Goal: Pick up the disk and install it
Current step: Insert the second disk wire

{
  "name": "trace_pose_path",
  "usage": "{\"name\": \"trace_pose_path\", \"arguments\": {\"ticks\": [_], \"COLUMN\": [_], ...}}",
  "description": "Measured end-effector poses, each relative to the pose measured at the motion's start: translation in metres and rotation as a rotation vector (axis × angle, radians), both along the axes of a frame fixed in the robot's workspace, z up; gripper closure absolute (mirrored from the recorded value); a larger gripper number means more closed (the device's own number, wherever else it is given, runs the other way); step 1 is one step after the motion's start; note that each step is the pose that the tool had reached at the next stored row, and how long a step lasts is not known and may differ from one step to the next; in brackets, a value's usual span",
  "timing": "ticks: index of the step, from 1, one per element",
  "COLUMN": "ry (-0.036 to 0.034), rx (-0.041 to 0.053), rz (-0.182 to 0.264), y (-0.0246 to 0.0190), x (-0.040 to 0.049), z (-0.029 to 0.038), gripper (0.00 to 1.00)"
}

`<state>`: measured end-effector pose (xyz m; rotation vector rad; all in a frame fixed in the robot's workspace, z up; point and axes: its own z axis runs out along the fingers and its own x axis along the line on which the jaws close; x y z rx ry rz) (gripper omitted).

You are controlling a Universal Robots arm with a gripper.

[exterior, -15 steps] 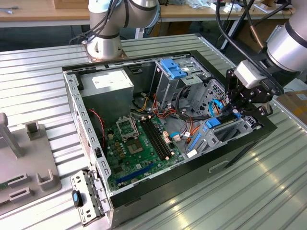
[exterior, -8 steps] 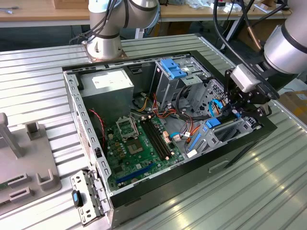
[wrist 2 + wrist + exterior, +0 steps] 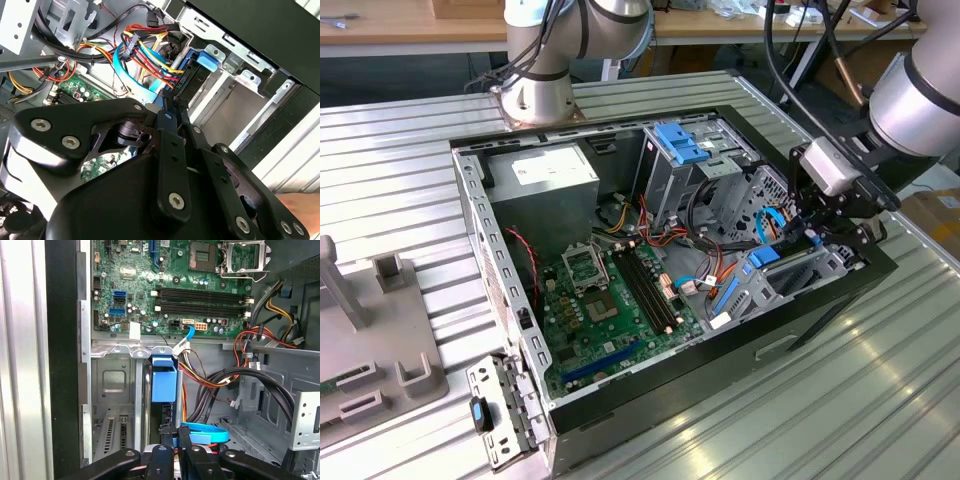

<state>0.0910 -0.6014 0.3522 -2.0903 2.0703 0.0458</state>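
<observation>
The disk [image 3: 163, 380] stands on edge in the metal drive bay at the case's corner, its bright blue carrier frame facing up and its dark body going down into the slot. In the exterior view the disk's blue carrier [image 3: 764, 254] shows low at that view's right end of the open computer case, just under my gripper [image 3: 807, 232]. In both wrist views my gripper [image 3: 173, 431] has its black fingers [image 3: 166, 116] drawn close together on the disk's thin edge [image 3: 192, 80]. The disk's label is hidden.
Red, yellow and black cables [image 3: 210, 375] and a flat blue cable [image 3: 205, 430] crowd the bay's side. The motherboard [image 3: 605, 300] lies mid-case, a grey power-supply box [image 3: 555, 175] and a tall cage with a blue latch [image 3: 678, 145] behind. A loose bracket [image 3: 500, 400] lies outside the case.
</observation>
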Motion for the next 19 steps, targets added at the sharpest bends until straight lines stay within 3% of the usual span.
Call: {"name": "trace_pose_path", "arguments": {"ticks": [3, 19], "ry": [0.0000, 0.0000], "rx": [0.0000, 0.0001], "rz": [0.000, 0.000], "y": [-0.0016, -0.0008], "x": [0.0001, 0.0002], "z": [-0.0019, -0.0093], "gripper": [0.84, 0.84]}}
